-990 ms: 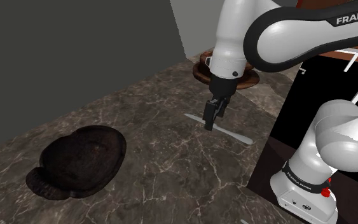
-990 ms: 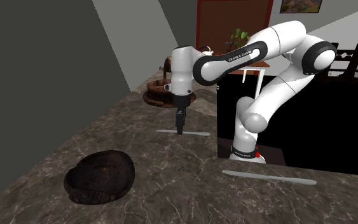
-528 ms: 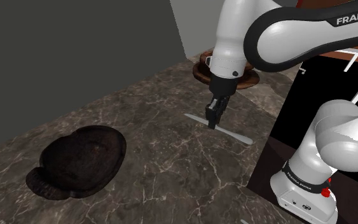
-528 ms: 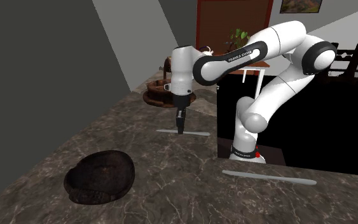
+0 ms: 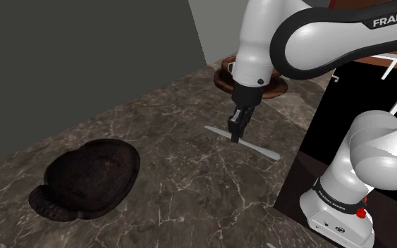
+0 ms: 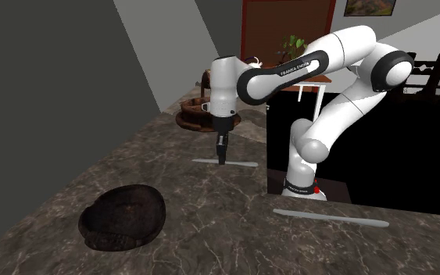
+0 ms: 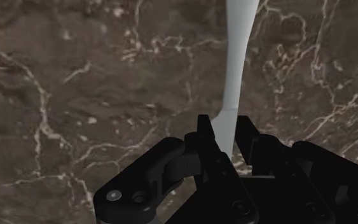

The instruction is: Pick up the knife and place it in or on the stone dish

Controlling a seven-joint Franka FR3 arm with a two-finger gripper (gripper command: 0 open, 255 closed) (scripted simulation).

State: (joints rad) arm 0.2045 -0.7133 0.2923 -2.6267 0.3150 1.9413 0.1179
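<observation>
A pale, flat knife (image 5: 261, 149) lies on the dark marble counter (image 5: 182, 183), and my black gripper (image 5: 234, 136) points straight down with its fingers shut on the knife's narrow middle. In the wrist view the two fingers (image 7: 204, 135) clasp the pale knife (image 7: 238, 57), whose broader part runs away from the gripper (image 7: 226, 141). The second exterior view has the gripper (image 6: 222, 160) down on the knife (image 6: 244, 165) at counter level. The dark, rough stone dish (image 5: 84, 176) sits apart, towards the shoulder view's lower left, also seen as the stone dish (image 6: 124, 217).
A brown round wooden piece (image 5: 223, 79) stands at the counter's back edge behind the arm. The black stand box (image 6: 351, 164) borders the counter. Another pale long strip (image 6: 331, 217) lies on the counter in front of the stand. A grey wall (image 5: 84, 56) lines the counter's far side.
The fingers have closed from wide apart onto the knife. The arm and the knife stay where they were.
</observation>
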